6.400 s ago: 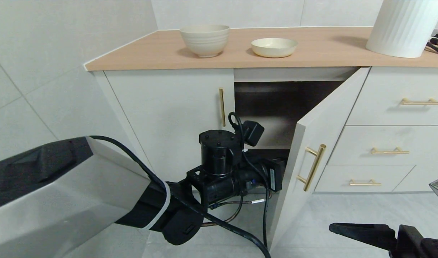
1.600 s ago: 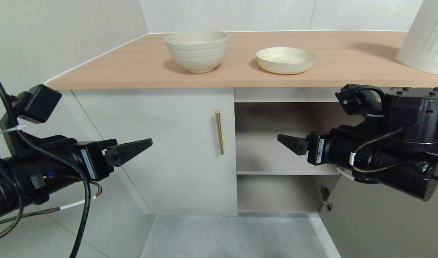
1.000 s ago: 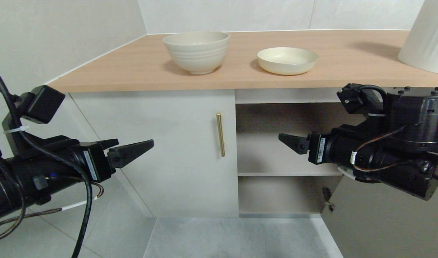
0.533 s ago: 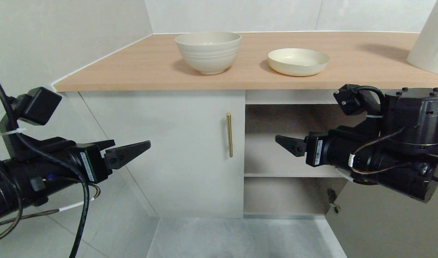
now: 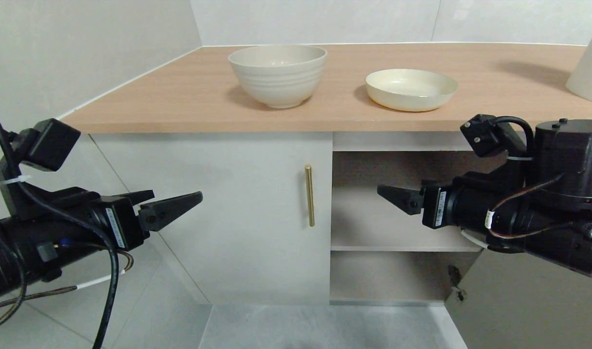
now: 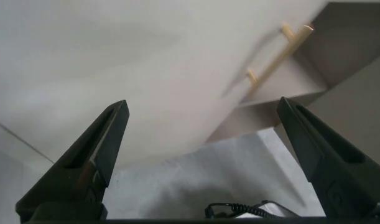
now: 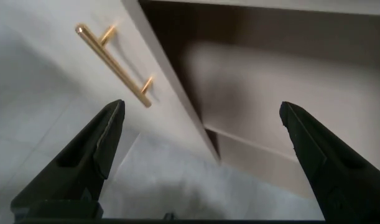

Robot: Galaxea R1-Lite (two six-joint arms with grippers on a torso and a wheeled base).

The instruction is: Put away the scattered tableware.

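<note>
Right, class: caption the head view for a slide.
Left gripper and right gripper open before the cupboard; bowl and dish on the countertop.

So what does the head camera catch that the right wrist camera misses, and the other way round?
Head camera adds: the ribbed cream bowl and shallow cream dish on the wooden countertop, plus the left claw. Right wrist camera adds: how wide the right claw is spread. Both: the gold bar handle and the open cabinet's shelf.
</note>
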